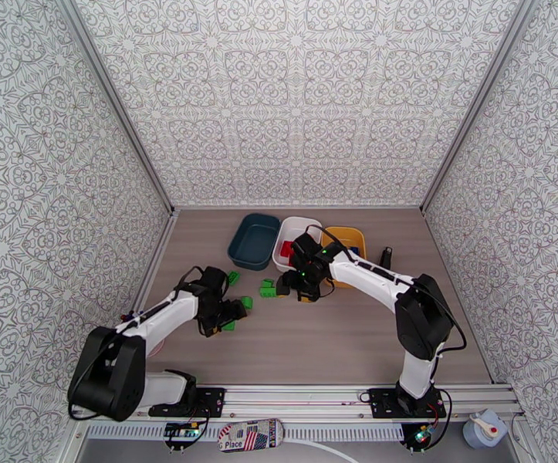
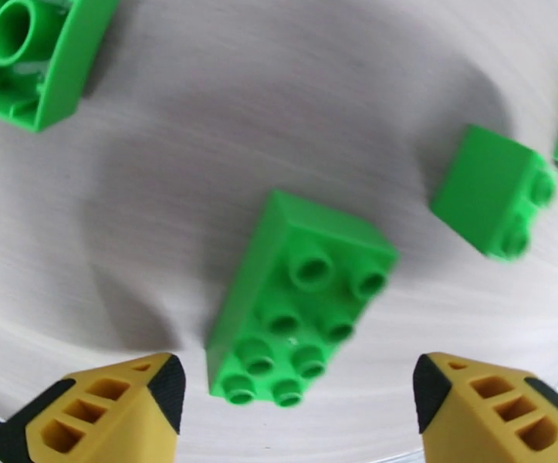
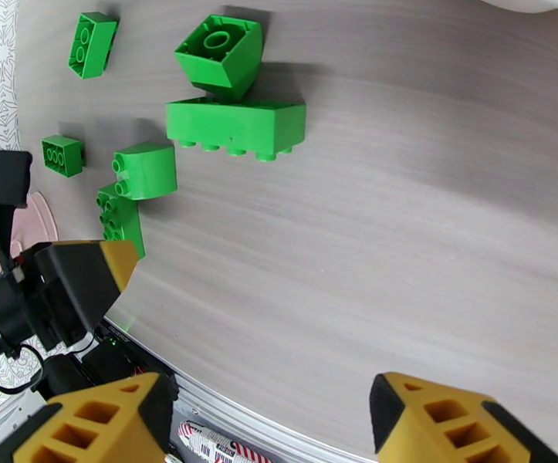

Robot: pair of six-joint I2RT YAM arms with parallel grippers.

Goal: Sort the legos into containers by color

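Your left hand (image 2: 298,391) hangs open over the wood-grain tabletop (image 2: 279,109). Its yellow, black-tipped fingers (image 2: 124,410) are spread either side of a bright green eight-stud plastic brick (image 2: 302,302) that lies studs up. The brick sits between them and touches neither, so nothing is gripped. That spread suits a close across the brick's narrow width, though the brick lies slightly askew to the jaws, so expect it to twist as they meet it. A smaller green block (image 2: 491,190) lies apart to the right, far enough not to be caught.

Your right hand (image 3: 267,403) is also open and empty, over bare tabletop just in front of the white plastic tub (image 1: 290,224). A long green brick on its side (image 3: 236,125) lies ahead of it, with a square green brick (image 3: 221,48) tipped against it.

The three tubs stand side by side at the far end. The white one holds red pieces (image 1: 286,248), the yellow plastic tub (image 1: 348,231) is partly hidden by the arm, and the dark teal plastic tub (image 1: 236,252) looks empty. I judge the greens on the tabletop between the two hands are meant for the teal one
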